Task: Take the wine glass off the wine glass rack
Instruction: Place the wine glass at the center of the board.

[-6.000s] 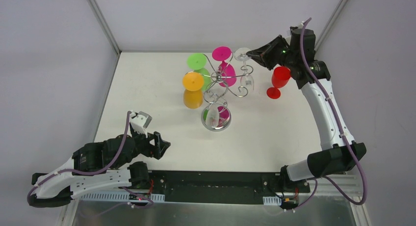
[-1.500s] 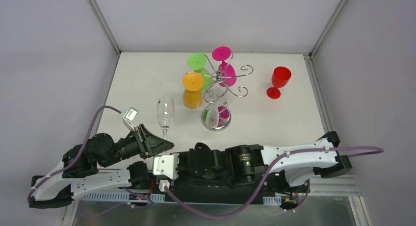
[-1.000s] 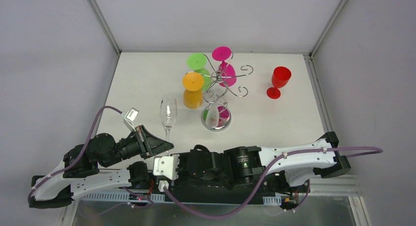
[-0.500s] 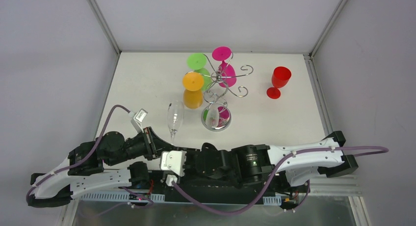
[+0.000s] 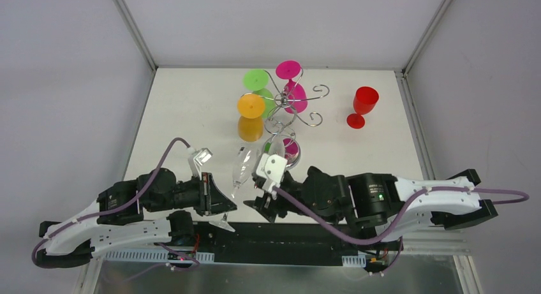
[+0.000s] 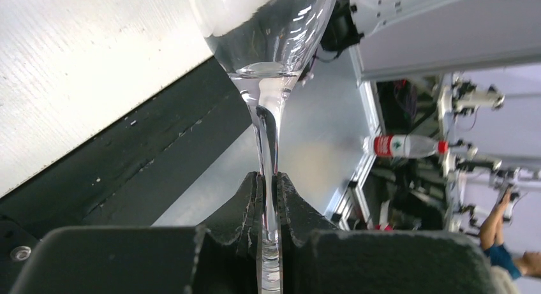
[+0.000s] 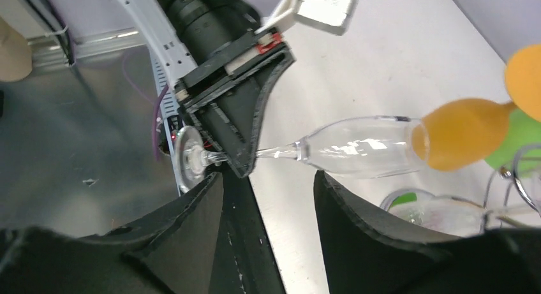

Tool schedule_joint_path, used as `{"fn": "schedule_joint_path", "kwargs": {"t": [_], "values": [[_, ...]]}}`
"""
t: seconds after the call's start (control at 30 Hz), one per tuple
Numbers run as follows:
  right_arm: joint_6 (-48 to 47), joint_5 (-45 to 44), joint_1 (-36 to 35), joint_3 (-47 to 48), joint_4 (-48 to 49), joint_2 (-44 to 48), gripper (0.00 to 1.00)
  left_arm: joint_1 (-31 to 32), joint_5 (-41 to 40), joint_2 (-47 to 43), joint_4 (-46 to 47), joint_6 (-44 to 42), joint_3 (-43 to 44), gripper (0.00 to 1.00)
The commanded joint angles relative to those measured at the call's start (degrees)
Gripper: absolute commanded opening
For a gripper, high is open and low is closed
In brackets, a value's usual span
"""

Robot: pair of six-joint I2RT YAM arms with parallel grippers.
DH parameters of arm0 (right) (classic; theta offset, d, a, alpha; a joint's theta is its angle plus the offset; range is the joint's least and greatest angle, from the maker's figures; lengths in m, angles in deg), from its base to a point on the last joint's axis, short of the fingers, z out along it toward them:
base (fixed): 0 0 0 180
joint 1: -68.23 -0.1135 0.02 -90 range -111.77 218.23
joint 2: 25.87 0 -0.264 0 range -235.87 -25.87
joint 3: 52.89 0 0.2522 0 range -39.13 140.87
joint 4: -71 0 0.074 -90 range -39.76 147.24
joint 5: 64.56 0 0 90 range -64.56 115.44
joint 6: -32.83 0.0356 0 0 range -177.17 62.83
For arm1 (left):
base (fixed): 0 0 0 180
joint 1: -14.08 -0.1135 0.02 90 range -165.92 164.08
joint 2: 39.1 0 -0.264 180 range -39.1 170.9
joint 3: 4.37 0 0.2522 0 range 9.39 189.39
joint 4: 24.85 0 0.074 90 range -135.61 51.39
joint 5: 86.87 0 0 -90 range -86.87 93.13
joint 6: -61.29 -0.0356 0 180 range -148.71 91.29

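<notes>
A clear wine glass [image 5: 243, 166] hangs tilted over the table's near edge, bowl toward the rack and foot [image 7: 187, 160] toward the arm bases. My left gripper [image 5: 223, 203] is shut on its stem [image 6: 267, 155], the pads pinching it from both sides. My right gripper [image 5: 259, 203] sits just right of it, open, its fingers [image 7: 210, 198] higher than the stem and touching nothing. The chrome wine glass rack [image 5: 288, 102] stands at the table's far middle with green [image 5: 256, 80], magenta [image 5: 288, 70] and orange [image 5: 251, 106] glasses hanging from its arms.
A red glass [image 5: 362, 106] stands upright on the table right of the rack. The rack's mirrored base [image 5: 281, 155] lies just beyond my right wrist. In the right wrist view the orange glass [image 7: 464, 138] hangs close to the clear bowl's rim. The black mounting rail [image 5: 287, 233] runs along the near edge.
The right gripper opened, let go of the clear glass and moved right and toward the rack. The left gripper carried the glass rightward and tipped it from upright to slanted.
</notes>
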Motion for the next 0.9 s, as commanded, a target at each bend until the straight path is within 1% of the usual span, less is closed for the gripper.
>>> {"fn": "schedule_joint_path", "kwargs": {"t": [0.0, 0.07, 0.13, 0.33, 0.5, 0.63, 0.73, 0.87], "values": [[11.04, 0.55, 4.62, 5.4, -6.94, 2.27, 0.57, 0.58, 8.87, 1.85, 2.81, -6.68, 1.61, 0.0], [13.56, 3.56, 7.42, 6.47, -9.16, 2.79, 0.57, 0.64, 11.12, 2.56, 2.55, -9.16, 1.69, 0.0], [14.04, 4.34, 8.67, 7.31, -10.7, 3.21, 0.57, 0.63, 12.63, 2.83, 2.25, -10.77, 1.62, 0.0], [21.66, 11.33, 15.05, 10.39, -16.19, 4.28, 0.58, 0.61, 17.37, 2.62, 2.31, -14.85, 1.89, 0.0], [26.52, 17.36, 20.56, 6.29, -16.67, 7.79, 0.59, 0.6, 20.09, 1.5, 2.31, -17.49, 1.57, 0.0], [29.8, 21.81, 23.83, 3.68, -16.09, 9.83, 0.59, 0.63, 22.89, 0.5, 2.38, -19.84, 1.64, 0.0], [32.05, 25.58, 26.09, 1.92, -15.47, 11.19, 0.59, 0.59, 23.56, -0.37, 2.53, -21.52, 1.55, 0.0], [34.18, 33.04, 28.5, 0.34, -14.29, 11.75, 0.59, 0.64, 25.29, -0.74, 3.1, -23.32, 1.46, 0.0]]}}
